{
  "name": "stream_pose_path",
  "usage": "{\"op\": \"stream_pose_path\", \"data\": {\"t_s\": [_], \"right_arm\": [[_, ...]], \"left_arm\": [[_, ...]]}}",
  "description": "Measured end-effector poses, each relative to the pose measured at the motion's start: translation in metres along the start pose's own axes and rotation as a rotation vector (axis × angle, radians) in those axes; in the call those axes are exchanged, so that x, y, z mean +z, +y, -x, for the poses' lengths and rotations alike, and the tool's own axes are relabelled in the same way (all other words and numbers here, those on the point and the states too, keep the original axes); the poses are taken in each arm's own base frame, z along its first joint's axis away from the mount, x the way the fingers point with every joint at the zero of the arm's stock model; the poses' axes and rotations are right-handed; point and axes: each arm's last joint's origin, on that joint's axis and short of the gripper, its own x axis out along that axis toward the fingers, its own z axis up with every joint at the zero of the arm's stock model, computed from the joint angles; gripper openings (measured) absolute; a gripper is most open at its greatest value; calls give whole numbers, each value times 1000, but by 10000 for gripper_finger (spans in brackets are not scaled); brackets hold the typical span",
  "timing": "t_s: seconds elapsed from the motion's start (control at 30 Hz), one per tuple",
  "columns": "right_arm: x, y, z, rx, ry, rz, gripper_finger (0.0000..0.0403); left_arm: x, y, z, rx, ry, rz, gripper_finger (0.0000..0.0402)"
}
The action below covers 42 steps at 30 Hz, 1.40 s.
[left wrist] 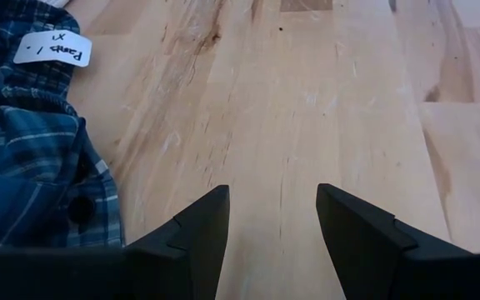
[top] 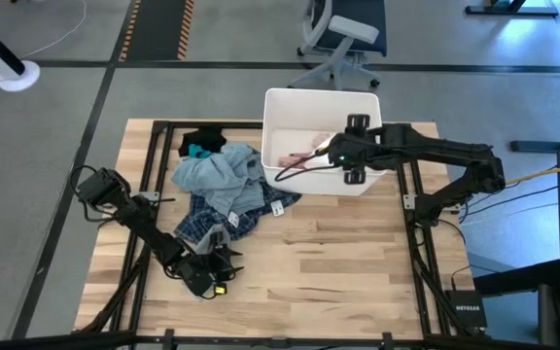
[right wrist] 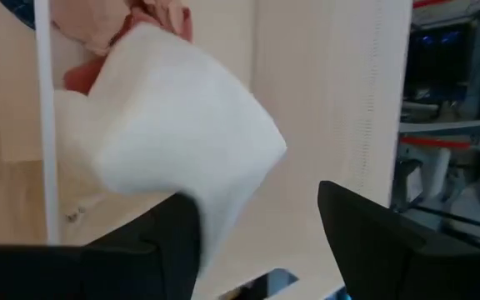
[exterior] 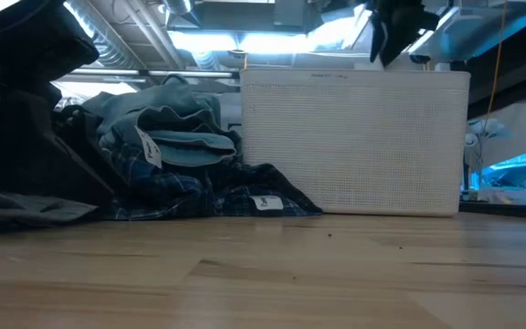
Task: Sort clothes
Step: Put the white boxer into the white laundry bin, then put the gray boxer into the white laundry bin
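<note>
Sorting in progress, taking the white bin [top: 322, 109] as landmark. Your right gripper [top: 355, 149] hangs over the bin's interior with its fingers part open; a white garment [right wrist: 177, 142] sits just at one finger in the right wrist view, and you cannot tell whether it has fully left the pad or is clinging there. A pink garment [top: 295, 156] already lies inside the bin. Beside the bin, on the side away from the right arm, the unsorted pile rests on the table [top: 358, 262]: a light blue-grey garment [top: 217, 175] on top, a dark blue plaid garment [left wrist: 23, 158] beneath it, teal [top: 198, 152] and black [top: 200, 137] pieces at the far edge. Your left gripper [left wrist: 269, 221] waits well apart from the bin, low over bare wood just beside the plaid, fingers part open and empty. Risks as judged: if the white cloth snags on the finger, withdrawing the arm could drag it back out over the bin wall; the overlapping pile invites a grasp that lifts two garments together.
</note>
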Motion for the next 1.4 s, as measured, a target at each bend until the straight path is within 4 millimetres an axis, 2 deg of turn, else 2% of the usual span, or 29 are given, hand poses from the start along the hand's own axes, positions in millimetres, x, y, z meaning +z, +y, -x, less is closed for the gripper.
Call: {"op": "stream_pose_path", "data": {"t_s": [0.1,0.23,0.37,0.5,0.6,0.7,0.8,0.93,1.13,1.27,1.4], "right_arm": [[1,2,-1,42,-11,-40,237],[0,-3,-4,60,-10,-193,237],[1,-2,-4,110,-28,-191,237],[7,17,8,175,-82,-129,237],[13,38,26,110,-143,-77,237],[16,63,46,51,-206,-47,237],[19,92,59,20,-291,-51,237],[20,143,64,12,-418,-35,237],[13,234,41,57,-588,-5,237],[7,287,18,90,-691,-4,237],[11,325,2,37,-783,16,237]], "left_arm": [[0,0,0,0,0,4,178],[0,0,0,-1,1,11,178],[-1,-1,0,-45,27,10,178],[3,-6,1,-72,47,1,178],[20,-11,8,-98,95,-30,178],[40,-12,21,-91,156,-47,178],[50,-7,40,-51,243,-58,178],[45,7,65,37,354,-21,178],[24,8,82,24,497,28,178],[1,-1,70,-100,491,35,178],[-10,-8,51,-150,432,58,178]]}}
